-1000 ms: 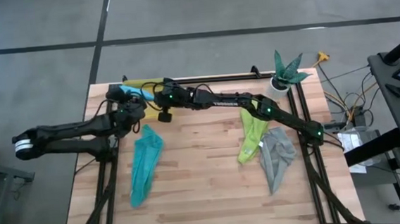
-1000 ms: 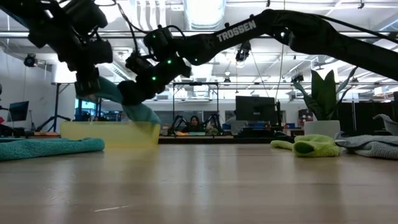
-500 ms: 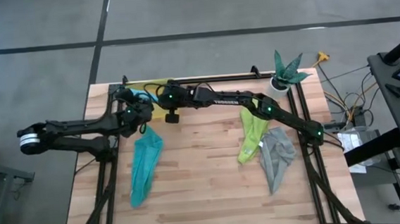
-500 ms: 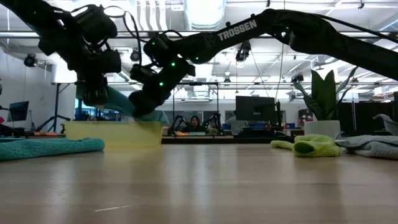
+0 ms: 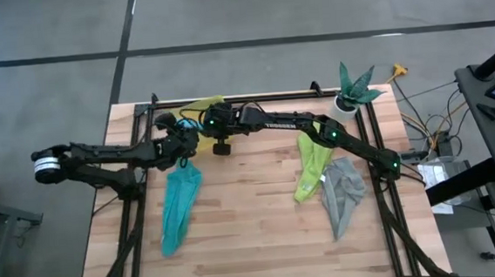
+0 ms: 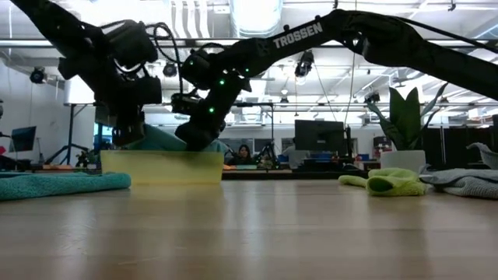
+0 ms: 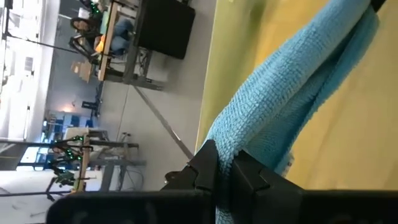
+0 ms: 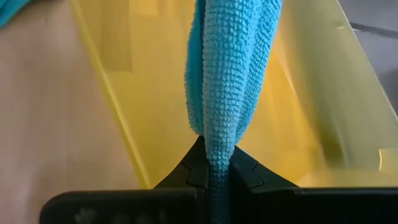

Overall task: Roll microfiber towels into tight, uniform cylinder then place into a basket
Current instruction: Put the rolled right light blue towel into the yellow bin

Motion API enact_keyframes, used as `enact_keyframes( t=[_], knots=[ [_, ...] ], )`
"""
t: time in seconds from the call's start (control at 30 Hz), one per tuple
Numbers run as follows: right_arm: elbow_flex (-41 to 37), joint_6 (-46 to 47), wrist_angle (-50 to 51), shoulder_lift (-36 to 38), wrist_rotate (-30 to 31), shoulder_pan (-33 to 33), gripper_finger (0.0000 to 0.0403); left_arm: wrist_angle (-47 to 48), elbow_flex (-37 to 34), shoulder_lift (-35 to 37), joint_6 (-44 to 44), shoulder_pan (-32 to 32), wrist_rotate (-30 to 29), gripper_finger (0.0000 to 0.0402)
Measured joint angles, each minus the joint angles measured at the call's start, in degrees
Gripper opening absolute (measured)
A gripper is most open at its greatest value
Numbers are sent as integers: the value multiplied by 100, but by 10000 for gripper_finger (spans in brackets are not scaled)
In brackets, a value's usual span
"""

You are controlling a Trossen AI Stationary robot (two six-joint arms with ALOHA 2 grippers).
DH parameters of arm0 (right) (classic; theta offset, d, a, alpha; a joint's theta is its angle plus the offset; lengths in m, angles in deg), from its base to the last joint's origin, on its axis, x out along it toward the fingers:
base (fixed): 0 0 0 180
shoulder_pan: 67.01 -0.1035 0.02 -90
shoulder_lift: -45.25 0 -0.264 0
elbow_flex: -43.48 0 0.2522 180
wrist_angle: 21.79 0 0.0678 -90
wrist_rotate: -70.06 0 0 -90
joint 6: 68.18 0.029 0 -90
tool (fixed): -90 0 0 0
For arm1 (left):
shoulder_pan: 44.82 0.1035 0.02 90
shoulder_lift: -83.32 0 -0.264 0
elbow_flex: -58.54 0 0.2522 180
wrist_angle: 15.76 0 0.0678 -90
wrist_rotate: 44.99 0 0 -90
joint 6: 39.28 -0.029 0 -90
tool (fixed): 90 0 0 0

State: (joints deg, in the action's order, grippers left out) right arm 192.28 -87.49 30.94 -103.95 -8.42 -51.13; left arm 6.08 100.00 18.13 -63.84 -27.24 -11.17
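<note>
- Overhead, both arms meet at the upper centre of the frame above the yellow basket (image 5: 203, 104).
- The left gripper (image 7: 222, 175) is clenched on one end of the light blue towel (image 7: 292, 99).
- The right gripper (image 8: 212, 169) pinches the other end.
- "TROSSEN" reads in white along the right arm (image 6: 296, 36).
- Teal towel (image 5: 179, 203) lies lower left; lime green towel (image 5: 311, 167) and grey towel (image 5: 342, 193) lie right.

Bare wooden tabletop (image 5: 253, 217) between teal towel (image 5: 179, 204) and lime green towel (image 5: 311, 173); basket (image 5: 203, 105) crowded by both arms.
</note>
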Motion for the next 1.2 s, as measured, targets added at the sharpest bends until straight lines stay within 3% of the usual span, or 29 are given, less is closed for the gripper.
enact_keyframes(
  t=[0.17, 0.27, 0.53, 0.67, 1.0, 1.2],
  knots=[
    [-4, -40, -326, -2, -26, 0, 13, 271, 2, 164, 46, -75, -306, 1],
    [-5, -110, -444, -2, -324, -13, 13, 531, 2, 411, 193, -119, -308, 1],
    [-7, -209, -563, 13, -444, -31, 13, 1100, 2, 1012, 744, -441, -156, 9],
    [-28, -240, -372, -1, -385, -50, 13, 1432, 0, 1209, 1056, -703, -285, 38],
    [-39, -368, -125, -20, -400, -20, 13, 1474, 254, 1901, 1412, -1181, -362, 153],
    [-39, -283, -194, 0, -402, -27, 13, 1252, 404, 2348, 1672, -1244, -513, 170]
  ],
)
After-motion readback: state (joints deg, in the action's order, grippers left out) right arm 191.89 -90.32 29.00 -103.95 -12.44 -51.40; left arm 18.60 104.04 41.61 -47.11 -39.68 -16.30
